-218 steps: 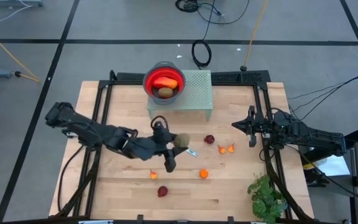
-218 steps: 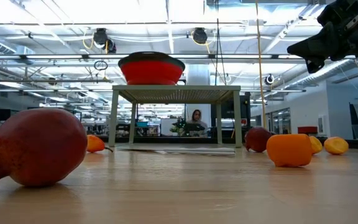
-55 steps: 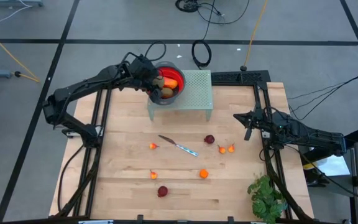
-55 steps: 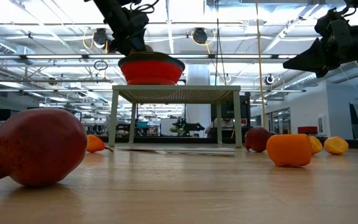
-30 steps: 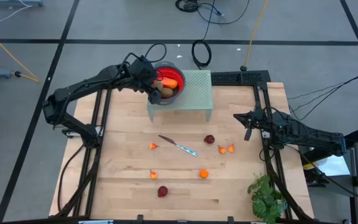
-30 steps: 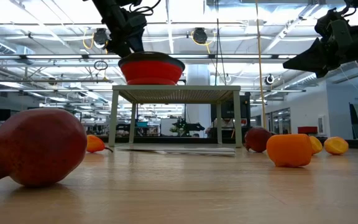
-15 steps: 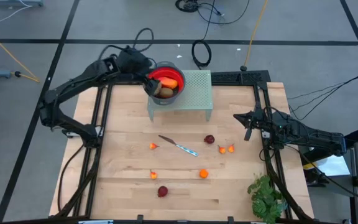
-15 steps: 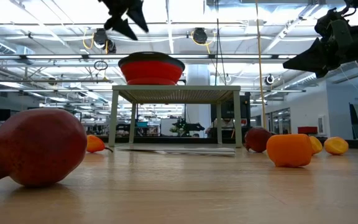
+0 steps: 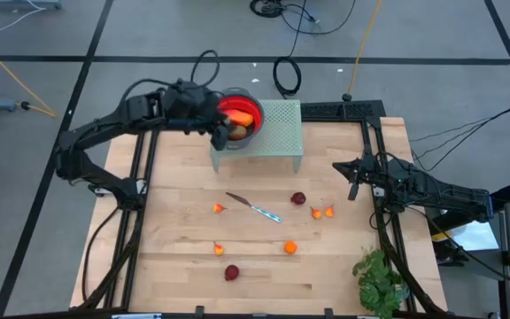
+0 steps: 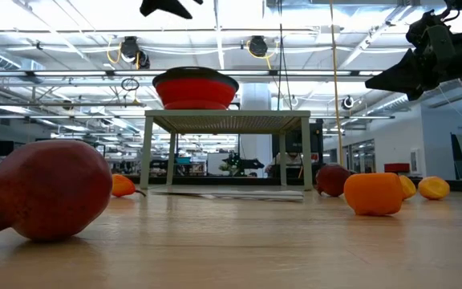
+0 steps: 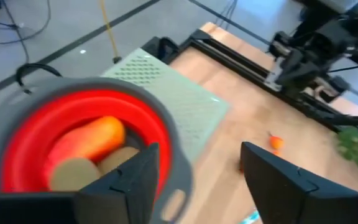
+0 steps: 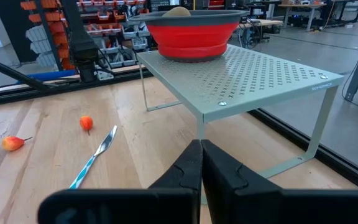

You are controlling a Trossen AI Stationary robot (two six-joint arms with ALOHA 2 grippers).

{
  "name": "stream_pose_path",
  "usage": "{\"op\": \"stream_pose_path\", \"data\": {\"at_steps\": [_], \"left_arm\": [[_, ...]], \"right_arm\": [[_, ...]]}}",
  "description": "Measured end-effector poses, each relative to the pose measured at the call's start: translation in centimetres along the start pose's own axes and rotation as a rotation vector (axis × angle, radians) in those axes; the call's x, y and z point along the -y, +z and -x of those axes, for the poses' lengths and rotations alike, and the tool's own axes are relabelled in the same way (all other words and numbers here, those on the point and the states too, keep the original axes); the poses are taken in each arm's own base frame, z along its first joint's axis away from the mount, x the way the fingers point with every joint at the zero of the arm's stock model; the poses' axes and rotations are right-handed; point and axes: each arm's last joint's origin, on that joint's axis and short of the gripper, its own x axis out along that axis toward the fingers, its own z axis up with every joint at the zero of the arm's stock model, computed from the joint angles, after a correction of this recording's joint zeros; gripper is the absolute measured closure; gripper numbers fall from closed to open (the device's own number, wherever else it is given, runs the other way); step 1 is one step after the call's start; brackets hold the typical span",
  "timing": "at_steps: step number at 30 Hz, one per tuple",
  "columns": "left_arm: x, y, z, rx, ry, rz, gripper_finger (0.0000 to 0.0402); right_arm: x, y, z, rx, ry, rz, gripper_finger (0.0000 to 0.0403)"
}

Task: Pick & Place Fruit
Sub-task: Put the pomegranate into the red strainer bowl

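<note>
You are working in a big open lab hall: ceiling light strips (image 10: 215, 16), storage racks (image 12: 48, 25), distant workbenches (image 12: 303, 9).

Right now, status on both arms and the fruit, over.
Left gripper beside the red bowl, jaws apart, nothing held. Right gripper parked at right edge, shut. Bowl holds three pieces; loose fruit on table. Knife among them.

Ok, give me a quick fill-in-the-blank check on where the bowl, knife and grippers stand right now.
1. The red collapsible bowl with a grey rim sits on the pale green perforated ____.
2. The thin silver knife lies flat on the ____ tabletop.
3. The left gripper, fingers apart, is beside the bowl and holds ____.
4. The right gripper has its fingers ____.

Missing words: stand; wooden; nothing; shut
</note>
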Motion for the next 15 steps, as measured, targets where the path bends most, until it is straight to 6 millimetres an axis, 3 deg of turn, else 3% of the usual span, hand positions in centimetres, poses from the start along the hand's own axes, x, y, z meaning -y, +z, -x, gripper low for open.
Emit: {"op": "stream_pose_path", "data": {"at_steps": [15], "left_arm": [[6.3, -2.7, 1.4, -0.032, -0.141, -0.071, 0.0305]], "right_arm": [[0.0, 0.0, 0.0, 0.000, 0.004, -0.002, 0.0403]]}}
